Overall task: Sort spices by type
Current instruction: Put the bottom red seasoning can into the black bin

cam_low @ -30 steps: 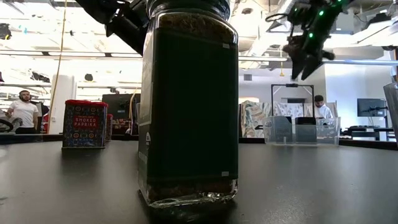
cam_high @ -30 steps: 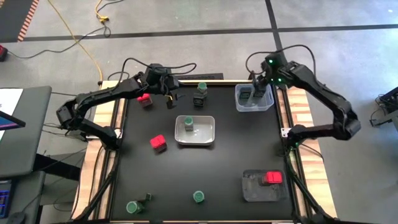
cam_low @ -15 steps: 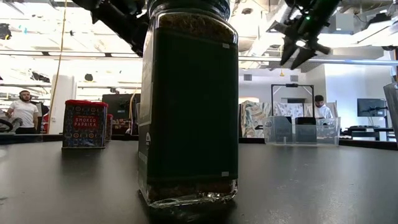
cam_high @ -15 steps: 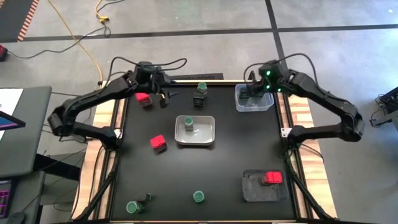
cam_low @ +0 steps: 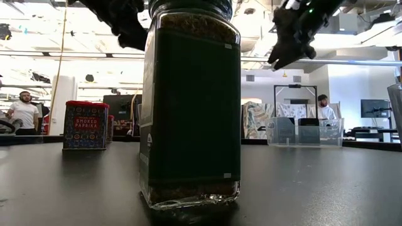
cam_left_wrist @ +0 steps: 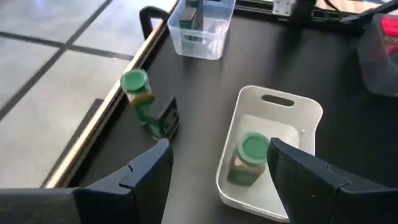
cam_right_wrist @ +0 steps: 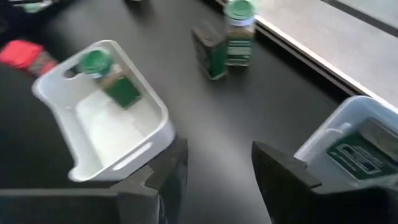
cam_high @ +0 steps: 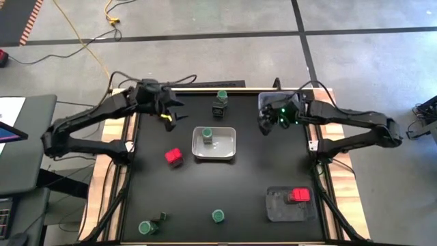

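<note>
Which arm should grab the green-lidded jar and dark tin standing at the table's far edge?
Probably left. The left claw is open and empty beside the green-lidded jar and dark tin; the right claw hangs near the clear tray.

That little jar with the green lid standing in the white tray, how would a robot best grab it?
Probably from straight above, with the tool closing on the jar just under its round green lid. The jar stands upright and alone in the white tray, whose raised walls would block a low approach from the side. The top is free. The left tool is open, and the jar shows between its fingers.
</note>
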Robot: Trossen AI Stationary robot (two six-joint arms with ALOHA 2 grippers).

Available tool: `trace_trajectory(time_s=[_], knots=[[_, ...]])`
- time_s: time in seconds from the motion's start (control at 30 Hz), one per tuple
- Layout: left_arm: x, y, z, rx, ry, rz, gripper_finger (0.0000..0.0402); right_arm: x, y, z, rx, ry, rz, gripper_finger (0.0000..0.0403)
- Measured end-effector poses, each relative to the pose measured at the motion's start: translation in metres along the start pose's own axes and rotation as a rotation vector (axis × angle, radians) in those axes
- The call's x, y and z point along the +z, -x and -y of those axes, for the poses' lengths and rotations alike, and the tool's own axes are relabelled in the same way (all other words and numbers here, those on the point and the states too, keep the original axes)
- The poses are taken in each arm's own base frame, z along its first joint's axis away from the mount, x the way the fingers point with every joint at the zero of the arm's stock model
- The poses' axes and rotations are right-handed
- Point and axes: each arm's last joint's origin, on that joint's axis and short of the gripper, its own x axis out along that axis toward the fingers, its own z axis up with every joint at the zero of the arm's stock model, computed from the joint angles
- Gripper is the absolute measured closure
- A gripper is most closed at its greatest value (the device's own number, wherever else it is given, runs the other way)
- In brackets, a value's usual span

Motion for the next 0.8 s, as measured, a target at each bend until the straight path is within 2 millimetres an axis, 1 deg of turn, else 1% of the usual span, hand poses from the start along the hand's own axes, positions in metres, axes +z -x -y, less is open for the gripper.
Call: trace_trajectory(time_s=[0.1, 0.2, 0.33, 0.4, 0.47, 0.6, 0.73, 0.8], knots=[[-0.021, 0.001, 0.01, 0.036, 0.076, 0.042, 0.0152, -0.004, 0.012, -0.008, 0.049, 0.021, 0.018, 0.0208], [-0.04, 0.006, 0.021, 0.023, 0.136, 0.122, 0.0152, -0.011, 0.026, -0.016, 0.099, 0.037, 0.009, 0.0217], [-0.06, 0.014, 0.034, 0.032, 0.206, 0.198, 0.0152, -0.022, 0.042, -0.025, 0.128, 0.094, 0.001, 0.0225], [-0.066, 0.018, 0.041, 0.062, 0.23, 0.221, 0.0152, -0.027, 0.047, -0.029, 0.13, 0.118, 0.017, 0.0228], [-0.071, 0.021, 0.048, 0.072, 0.226, 0.228, 0.0152, -0.032, 0.047, -0.033, 0.138, 0.131, 0.036, 0.0231], [-0.079, 0.021, 0.062, 0.049, 0.183, 0.213, 0.0152, -0.043, 0.038, -0.039, 0.17, 0.122, 0.047, 0.0232], [-0.081, 0.019, 0.069, 0.018, 0.163, 0.199, 0.0152, -0.052, 0.025, -0.042, 0.174, 0.122, 0.042, 0.0233], [-0.082, 0.018, 0.071, 0.008, 0.161, 0.192, 0.0152, -0.054, 0.022, -0.042, 0.173, 0.109, 0.042, 0.0233]])
